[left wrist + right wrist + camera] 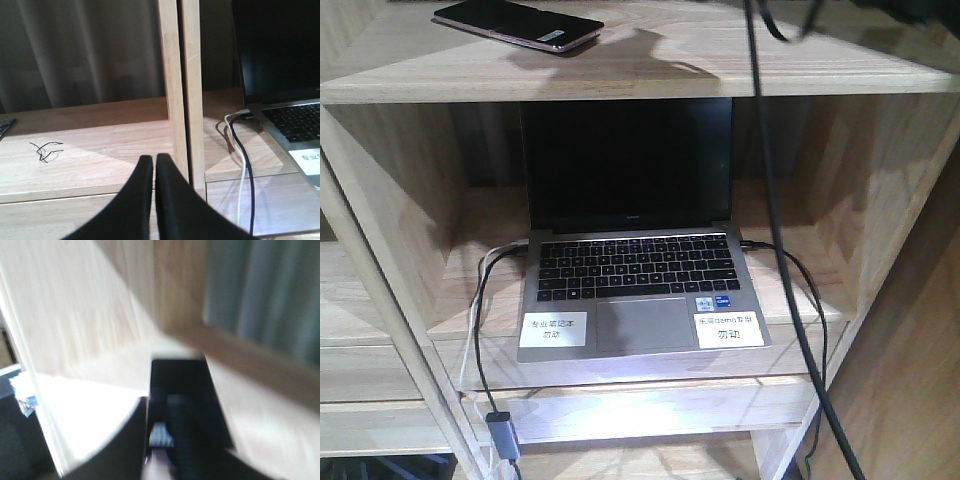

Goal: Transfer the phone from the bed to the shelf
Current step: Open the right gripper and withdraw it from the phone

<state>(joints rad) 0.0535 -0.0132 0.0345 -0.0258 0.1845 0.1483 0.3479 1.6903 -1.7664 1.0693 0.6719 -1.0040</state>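
In the left wrist view the left gripper (154, 165) sits at 6 o'clock, its 2 black fingers pressed together with nothing between them, their bases cut off by the lower edge. Beyond it a pale upright post of the shelf (175, 90) rises toward 12 o'clock, and at 3 o'clock a white cable (242, 170) and a black cable (247, 175) run up to the corner of the laptop (290, 115), which the right edge crops. In the front view the laptop stands open in a compartment at the centre, screen dark, 2 white labels (553, 328) on its palm rest carrying writing too small to read. Above it, at 11 o'clock, the phone (518, 24) lies flat on the shelf's top board, its far end cut off by the upper edge. The right wrist view is heavily blurred: the right gripper (160, 440) shows as dark shapes at 6 o'clock overlapping the phone's near end, and whether its fingers clamp the phone or merely stand over it cannot be told.
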